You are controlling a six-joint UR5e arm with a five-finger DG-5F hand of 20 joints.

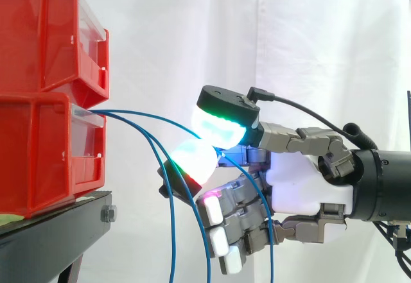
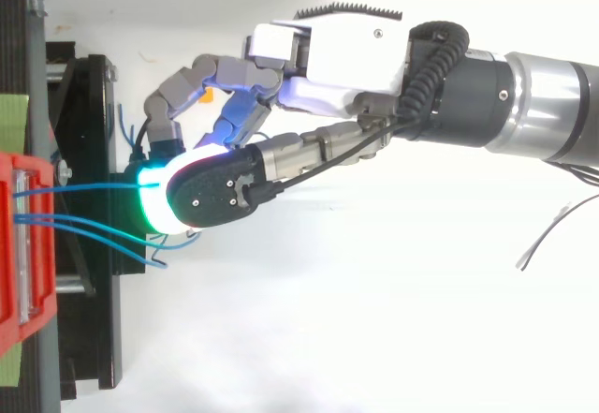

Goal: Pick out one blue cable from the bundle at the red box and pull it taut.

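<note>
Several blue cables (image 1: 172,231) sag from lower red bin (image 1: 38,154) | hand (image 1: 302,183) pinches top cable (image 1: 151,116) between glowing pads (image 1: 218,126), cable bowed | advice: hold pinch firm, draw straight away from bin until taut, avoid snagging neighbours

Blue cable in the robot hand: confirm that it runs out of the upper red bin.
Not the upper one. The side view shows the blue cable pinched in the robot hand running out of the lower red bin.
</note>
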